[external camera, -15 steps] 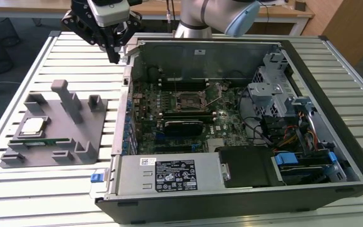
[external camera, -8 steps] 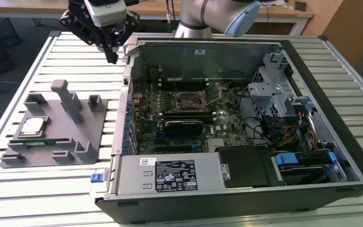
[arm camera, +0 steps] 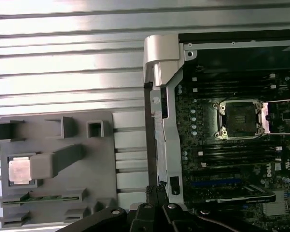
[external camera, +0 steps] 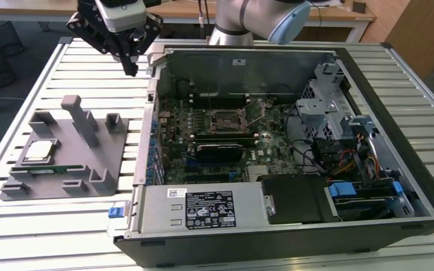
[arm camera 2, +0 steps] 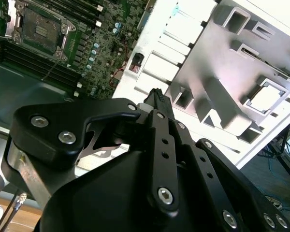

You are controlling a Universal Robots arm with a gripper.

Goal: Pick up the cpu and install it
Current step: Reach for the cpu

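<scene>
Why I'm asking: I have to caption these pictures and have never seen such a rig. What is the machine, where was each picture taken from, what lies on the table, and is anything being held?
The machine is a robot arm ending in a black pincer. The exterior view comes from a camera standing off the arm, looking down on a slatted table. The two wrist views come from cameras riding on the arm, so the pincer's black parts show in their foreground.

On the table sits an open computer case with its circuit board exposed. The processor socket in the middle looks empty. Beside the case, on the exterior view's left, a grey holder carries the cpu, a small silvery square, and a green memory stick.

The pincer is shut and holds nothing. It hangs above the table near the case's corner, apart from the cpu.
</scene>
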